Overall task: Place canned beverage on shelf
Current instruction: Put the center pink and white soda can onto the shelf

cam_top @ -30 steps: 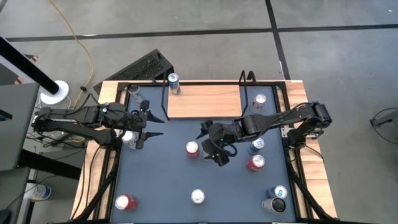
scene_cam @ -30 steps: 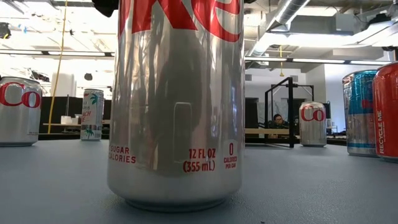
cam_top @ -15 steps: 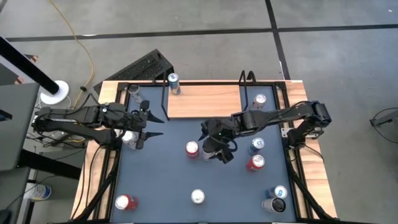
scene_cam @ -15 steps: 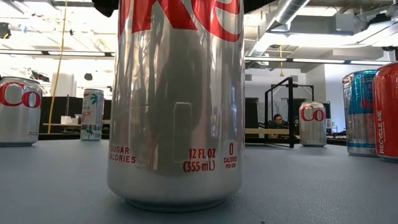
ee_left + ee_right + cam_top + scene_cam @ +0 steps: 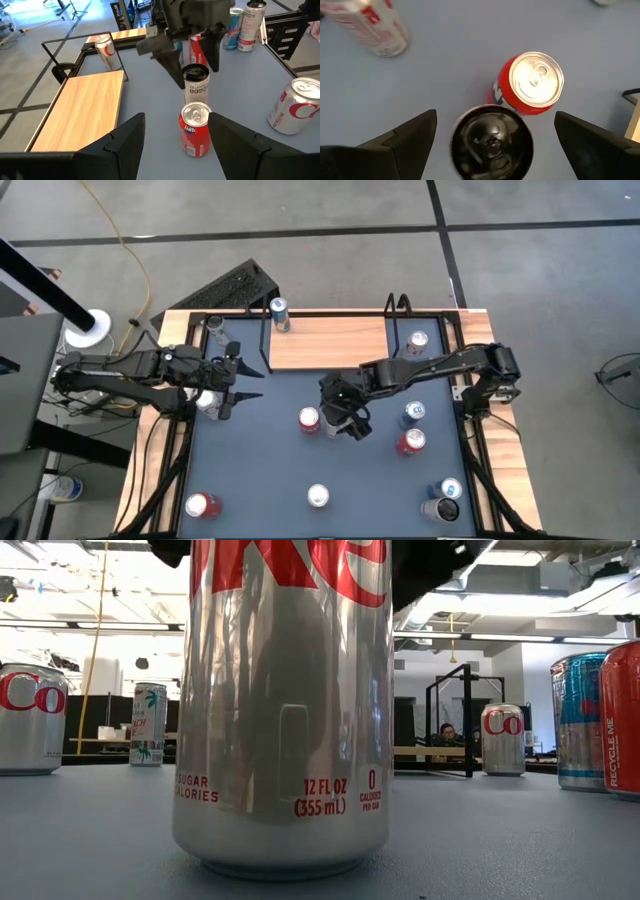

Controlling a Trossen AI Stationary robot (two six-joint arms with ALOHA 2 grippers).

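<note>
Above a dark cylindrical can point(image 5: 491, 141), the right end effector point(image 5: 342, 420) hangs spread wide beside a glossy red can point(image 5: 530, 85).

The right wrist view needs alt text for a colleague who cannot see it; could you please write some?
The open right hand hangs over a dark-topped can between its fingers, not yet gripping. A red can stands close beside it on the blue-grey table, and a silver can stands farther off.

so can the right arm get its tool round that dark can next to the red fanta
Probably yes: the right tool hangs open right above the dark can, a finger on each side. The red Fanta can stands close beside it, the one possible snag.
</note>
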